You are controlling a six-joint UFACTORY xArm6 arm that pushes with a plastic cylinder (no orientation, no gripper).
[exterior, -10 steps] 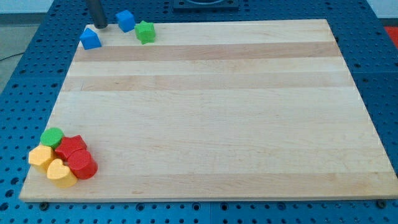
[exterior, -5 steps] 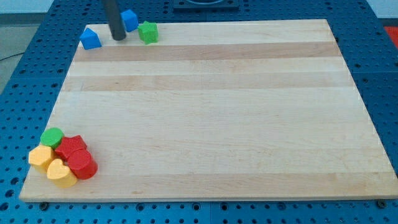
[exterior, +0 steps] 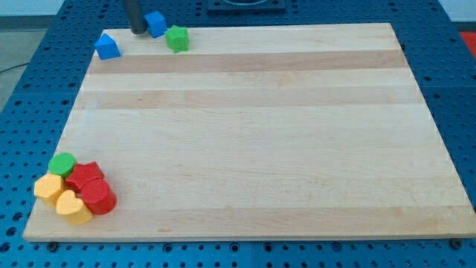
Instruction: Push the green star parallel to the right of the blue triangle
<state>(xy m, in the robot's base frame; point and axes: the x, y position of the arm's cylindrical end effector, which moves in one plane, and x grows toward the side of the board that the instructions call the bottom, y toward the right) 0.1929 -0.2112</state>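
The green star (exterior: 177, 39) lies at the top left of the wooden board (exterior: 245, 134). The blue triangle (exterior: 107, 47) lies to its left, near the board's top left corner. A second blue block (exterior: 156, 23) sits between them, slightly higher, at the board's top edge. My tip (exterior: 138, 31) stands just left of that second blue block, touching or nearly touching it, right of the blue triangle and left of the green star.
A cluster sits at the board's bottom left corner: a green block (exterior: 62, 164), two red blocks (exterior: 85, 176) (exterior: 98, 198) and two yellow blocks (exterior: 49, 187) (exterior: 73, 207). Blue perforated table surrounds the board.
My tip moved right from beside the blue triangle to between the blocks, then up towards the second blue block. The green star and second blue block shifted slightly right.
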